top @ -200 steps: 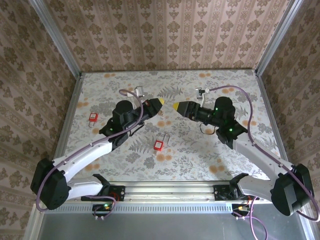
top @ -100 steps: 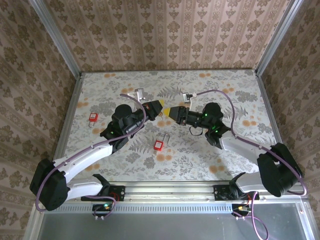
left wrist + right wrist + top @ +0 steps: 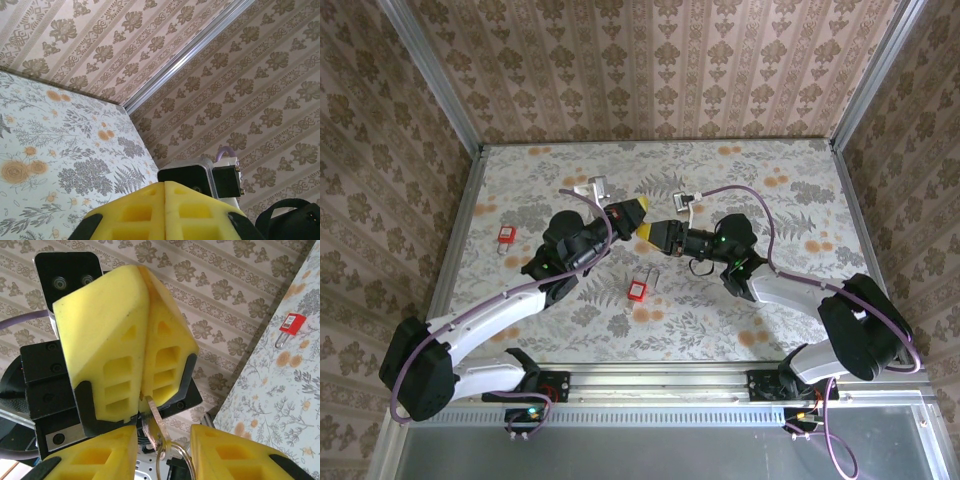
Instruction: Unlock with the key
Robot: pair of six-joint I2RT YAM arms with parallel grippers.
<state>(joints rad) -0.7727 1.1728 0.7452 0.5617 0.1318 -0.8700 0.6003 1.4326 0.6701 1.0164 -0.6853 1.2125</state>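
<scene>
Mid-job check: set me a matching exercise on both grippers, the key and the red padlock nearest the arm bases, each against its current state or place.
Things:
1. left gripper
2. right gripper
3. key
4. near padlock

States or places:
A. lying on the table
B. open, facing the other gripper
C. pinched, its ring dangling below
D. shut on the key

Pairs: 1-D, 2-B, 3-C, 4-A

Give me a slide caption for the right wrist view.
Left gripper pinches the key; right gripper flanks it, jaws open; red padlock lies beyond.
</scene>
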